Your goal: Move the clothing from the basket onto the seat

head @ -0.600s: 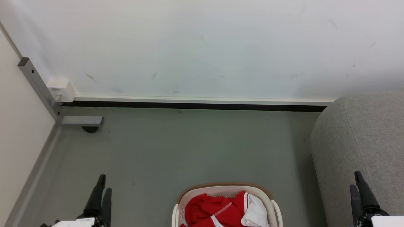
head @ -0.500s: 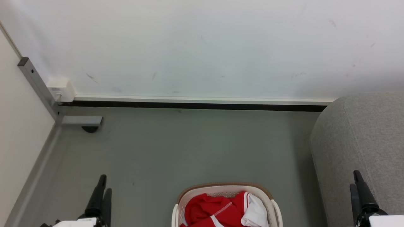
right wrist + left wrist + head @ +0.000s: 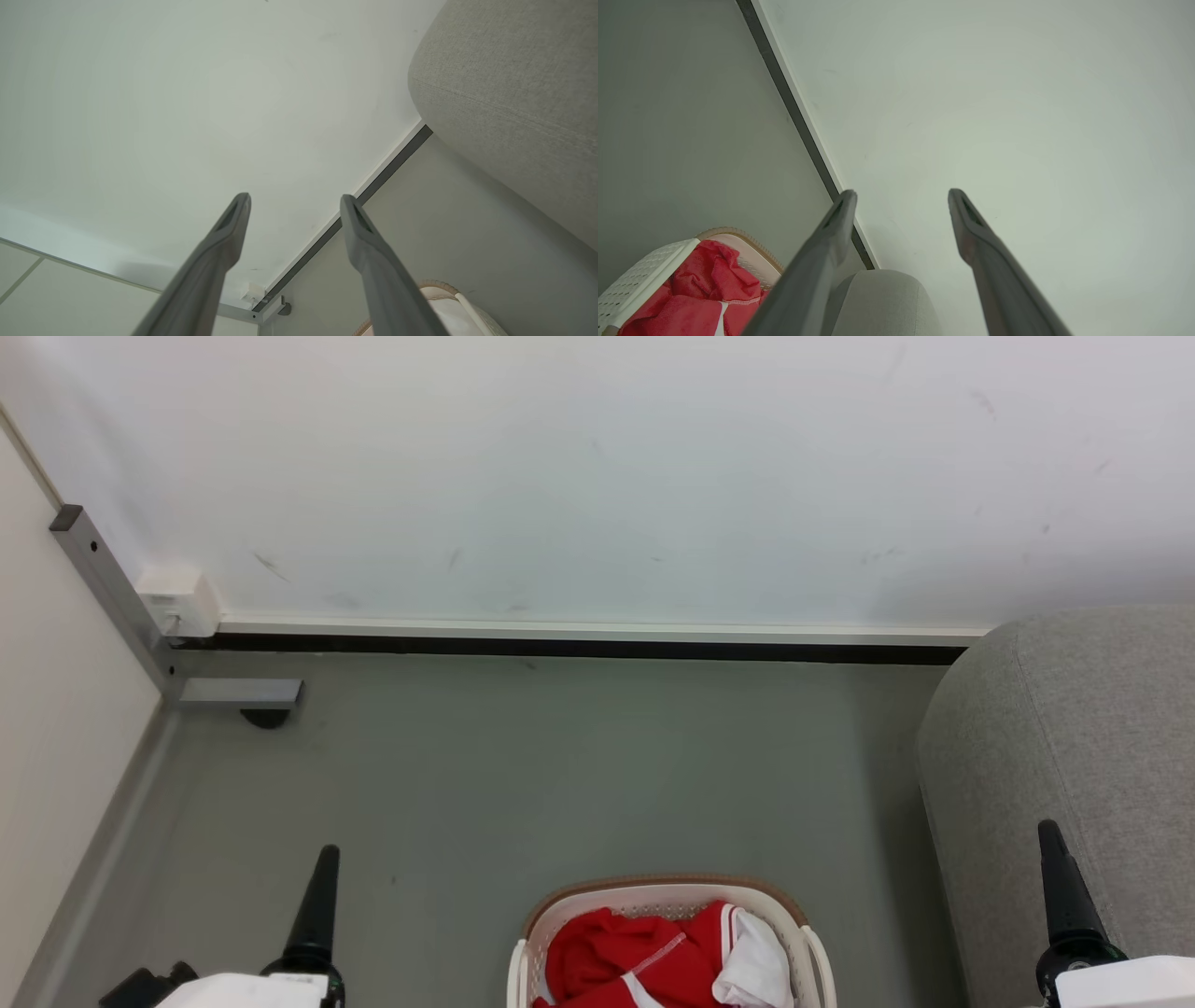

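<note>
Head view, basket: cream-white plastic laundry basket with rows of small holes and a brown rim; it stood on the smooth grey-green floor at bottom centre, its near part cut off by the frame edge.
Clothing: soft red fabric garments with white stripes and a white panel; they lay crumpled inside the basket, below its rim.
Seat: large grey woven-fabric upholstered seat with rounded edges; it stood to the robot's right of the basket, parted from it by a strip of floor, its far end near the plain white wall.
Left gripper: in the left wrist view its two long dark fingers stood apart with nothing between them, pointing toward the wall; in the head view it hung over bare floor, well to the left of the basket.
Right gripper: in the right wrist view its two long dark fingers likewise stood apart and held nothing; in the head view it showed at lower right, in front of the seat's side.
Wall: faintly scuffed, met at the floor by a dark skirting strip.
Corner fittings: a grey metal post and a small white box sat at the left end of the skirting strip.
</note>
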